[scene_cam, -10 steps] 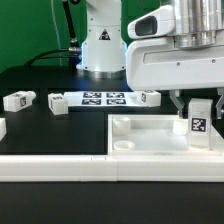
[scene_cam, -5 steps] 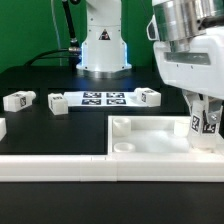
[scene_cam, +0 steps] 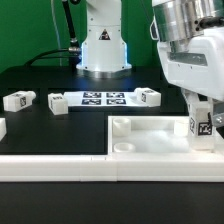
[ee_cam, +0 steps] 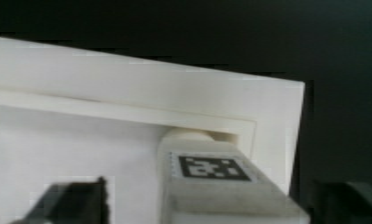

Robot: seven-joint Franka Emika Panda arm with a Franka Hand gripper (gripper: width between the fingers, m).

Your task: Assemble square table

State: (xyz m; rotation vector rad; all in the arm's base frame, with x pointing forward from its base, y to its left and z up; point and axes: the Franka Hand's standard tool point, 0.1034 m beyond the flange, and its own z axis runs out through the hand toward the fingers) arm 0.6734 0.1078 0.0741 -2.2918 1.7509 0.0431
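Note:
The white square table top lies at the front of the exterior view's right, rim up, with a round corner post at its near left. My gripper is over the top's right corner, open around a white tagged leg that stands nearly upright, low over the tray. In the wrist view the leg stands between my dark fingers, its end at a raised corner socket of the top. Whether the leg touches the socket I cannot tell.
Loose legs lie on the black table: one at the exterior view's left, one beside it, one past the marker board, and one cut by the left edge. A long white bar edges the front. The robot base stands behind.
My gripper has carried the leg toward the exterior view's right over the last second, then opened around it. The other parts have not moved.

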